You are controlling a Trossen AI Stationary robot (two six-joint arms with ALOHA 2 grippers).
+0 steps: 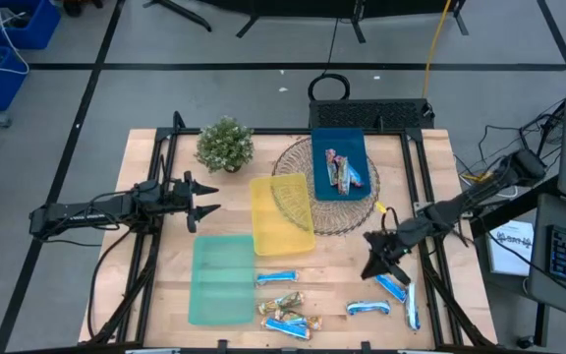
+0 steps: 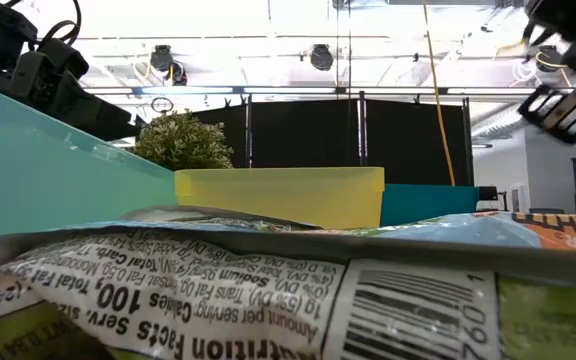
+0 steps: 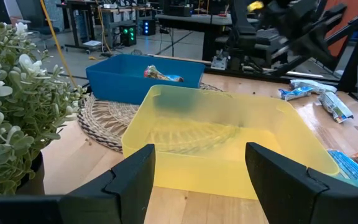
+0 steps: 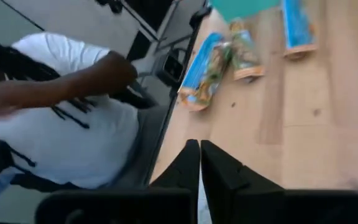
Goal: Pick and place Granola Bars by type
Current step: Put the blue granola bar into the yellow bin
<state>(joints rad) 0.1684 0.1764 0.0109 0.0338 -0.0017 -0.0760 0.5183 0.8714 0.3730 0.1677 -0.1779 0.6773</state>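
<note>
Several granola bars lie loose on the wood near the table's front edge: blue-and-white ones (image 1: pixel 276 278) (image 1: pixel 368 308) (image 1: pixel 393 287) and gold-brown ones (image 1: pixel 281 303). More bars (image 1: pixel 342 172) lie inside the blue tray (image 1: pixel 324 147), which sits on a woven mat. My right gripper (image 1: pixel 373 264) hovers shut and empty over the bare wood just left of the right-hand bars; its closed fingers (image 4: pixel 191 163) hold nothing. At the table's left, my left gripper (image 1: pixel 204 202) stands open and empty, facing the yellow tray (image 3: pixel 229 143).
The yellow tray (image 1: pixel 281 213) lies partly on the woven mat (image 1: pixel 298 162); a green tray (image 1: pixel 221 278) lies at front left. A potted plant (image 1: pixel 225 145) stands at the back. A person in a white shirt (image 4: pixel 73 124) is beyond the table's edge.
</note>
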